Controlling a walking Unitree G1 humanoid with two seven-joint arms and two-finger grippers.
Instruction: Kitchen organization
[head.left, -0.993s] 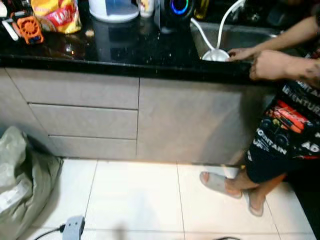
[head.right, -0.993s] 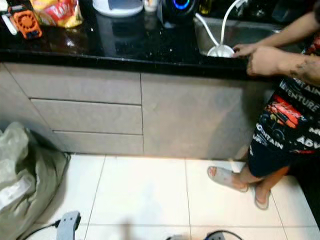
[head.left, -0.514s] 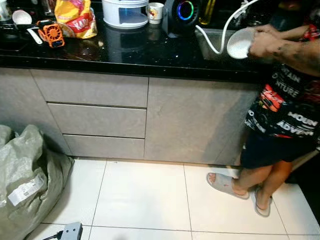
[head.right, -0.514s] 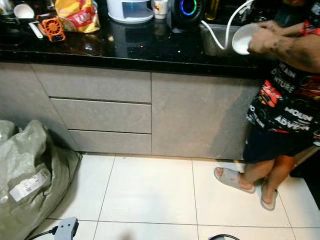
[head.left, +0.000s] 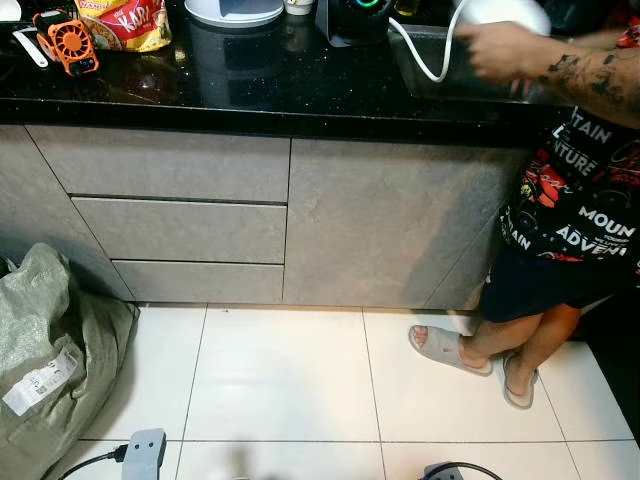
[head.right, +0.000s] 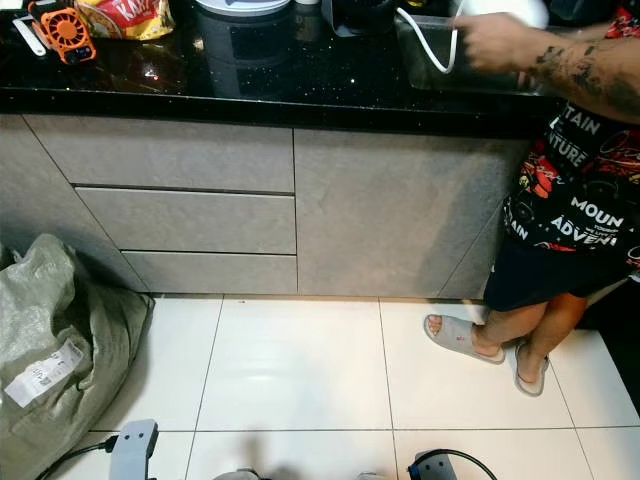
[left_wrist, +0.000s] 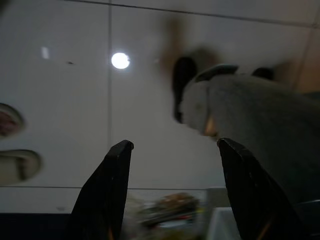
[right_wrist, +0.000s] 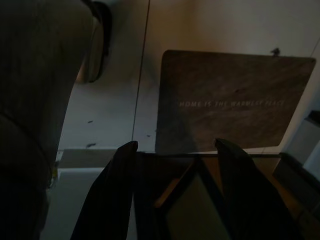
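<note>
A person (head.left: 565, 200) stood at the right edge of the frame beside the black counter (head.left: 260, 95), one hand (head.left: 500, 48) lifting a white bowl (head.left: 500, 12) above the sink (head.left: 440, 60), probably to wash or shelve it. At the upper left of the counter lay an orange fan (head.left: 68, 45) and a snack bag (head.left: 125, 20), still unsorted. A grey sack (head.left: 50, 350) slumped on the floor at lower left. Both arms hung idle: the left pincer (left_wrist: 172, 192) was spread and held nothing; the right pincer (right_wrist: 175, 190) was likewise spread and empty above a dark doormat (right_wrist: 232, 100).
</note>
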